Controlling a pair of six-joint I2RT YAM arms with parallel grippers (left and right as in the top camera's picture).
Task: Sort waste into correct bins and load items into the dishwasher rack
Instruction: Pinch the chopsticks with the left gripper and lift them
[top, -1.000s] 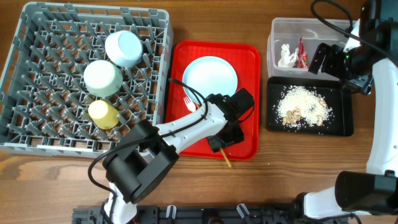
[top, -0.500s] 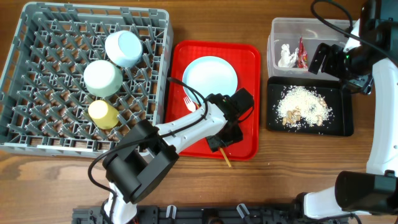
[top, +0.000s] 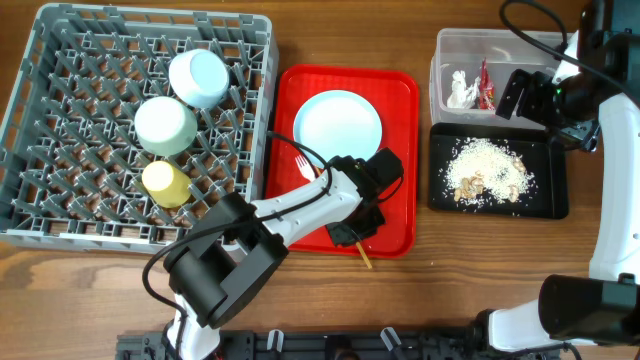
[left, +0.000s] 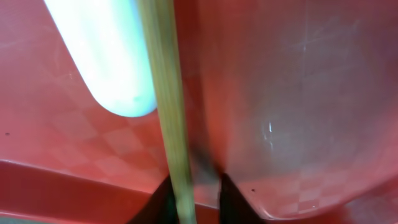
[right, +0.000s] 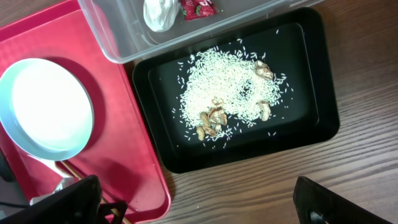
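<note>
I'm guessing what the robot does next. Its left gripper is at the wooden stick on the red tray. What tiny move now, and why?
Probably close the left gripper on the chopstick: its fingers sit either side of it on the red tray, with a gap on one side, so it looks ungripped.

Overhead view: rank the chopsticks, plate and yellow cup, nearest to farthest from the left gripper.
From the left gripper:
1. Chopsticks: between its fingers, front of the red tray.
2. Plate: behind it, same tray.
3. Yellow cup: far left, in the rack.
</note>
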